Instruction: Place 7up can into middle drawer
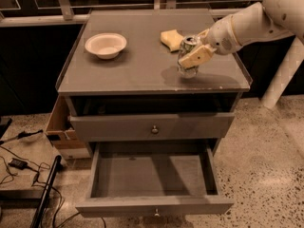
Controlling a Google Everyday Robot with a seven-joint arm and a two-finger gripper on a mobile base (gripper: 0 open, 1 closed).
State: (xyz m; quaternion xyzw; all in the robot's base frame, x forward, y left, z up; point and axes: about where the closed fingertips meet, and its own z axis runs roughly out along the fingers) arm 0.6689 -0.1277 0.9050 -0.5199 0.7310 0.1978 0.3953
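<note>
Gripper (188, 61) clamped around slim metal 7up can (188, 71) on smooth tabletop (133, 65); shallow grey middle drawer (152, 177) open below.

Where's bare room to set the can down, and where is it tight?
The middle drawer floor is bare, wall to wall. On the top, free patches lie between bowl and sponge, and along the front edge in front of the bowl. Crowded at right, where the pincer grips the can near the sponge.

arm (251, 23): we saw smooth, white, rounded shells.
gripper (189, 61): we saw it cream-tan, over the right of the tabletop (142, 65).
</note>
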